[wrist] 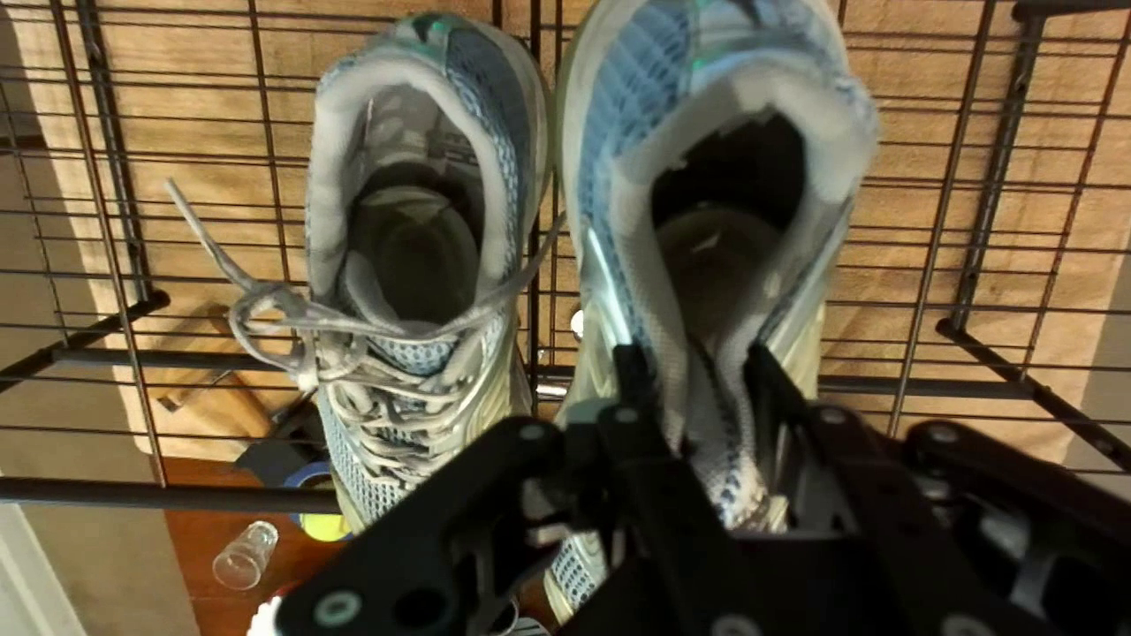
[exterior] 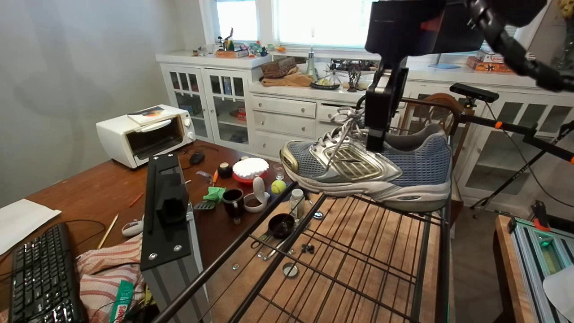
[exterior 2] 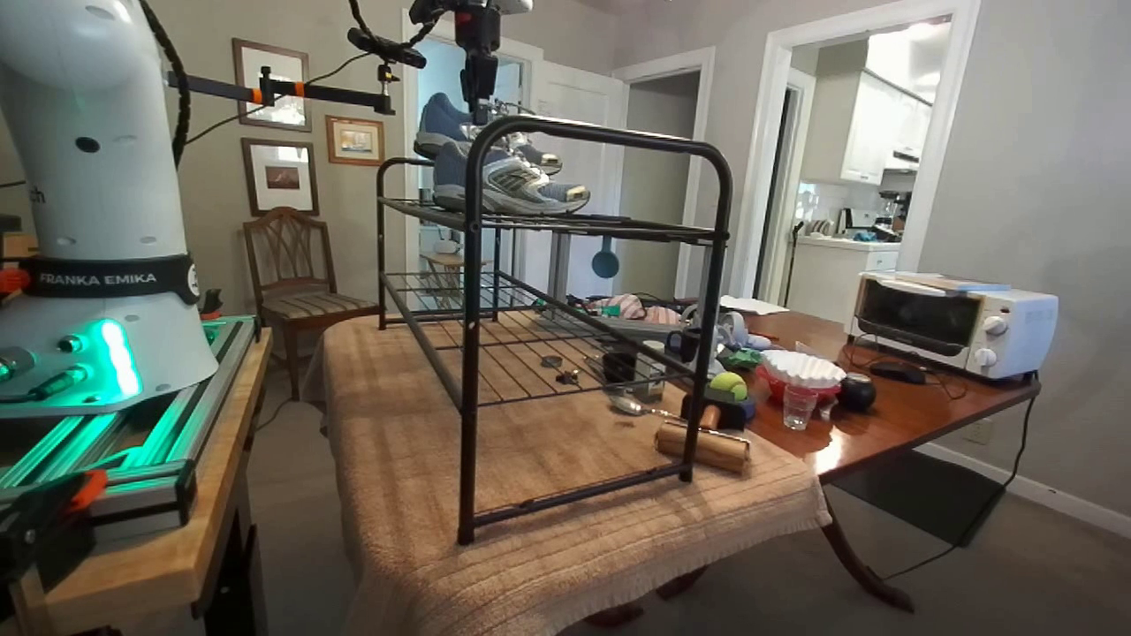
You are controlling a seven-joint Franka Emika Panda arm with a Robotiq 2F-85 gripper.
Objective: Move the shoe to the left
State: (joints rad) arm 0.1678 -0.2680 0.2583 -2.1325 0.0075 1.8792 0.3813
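In an exterior view the shoe (exterior: 354,166) is in full profile: blue-grey mesh, gold toe cap, gold-and-silver side panel, pale laces, thick light sole. There's the gripper (exterior: 376,137), right against its flank, just behind the laces. Only this angle takes in the keyboard (exterior: 40,273) and the glass-doored cabinet (exterior: 204,105).

Over to an exterior view where the look-alike (exterior 2: 521,187), masked in that profile shot, shows plainly! It sits on the top shelf of the black rack (exterior 2: 470,353); the shoe is right beside it and higher, sole above the wires. The robot's base (exterior 2: 168,344) glows green in this shot.

Straight down in the wrist view, both dark interiors open up. The fingers (wrist: 634,380) are clamped on the shoe, pinching the front of its collar from either side, the opening squeezed narrow there. Beside it, the look-alike's bow (wrist: 309,349) flops wide.
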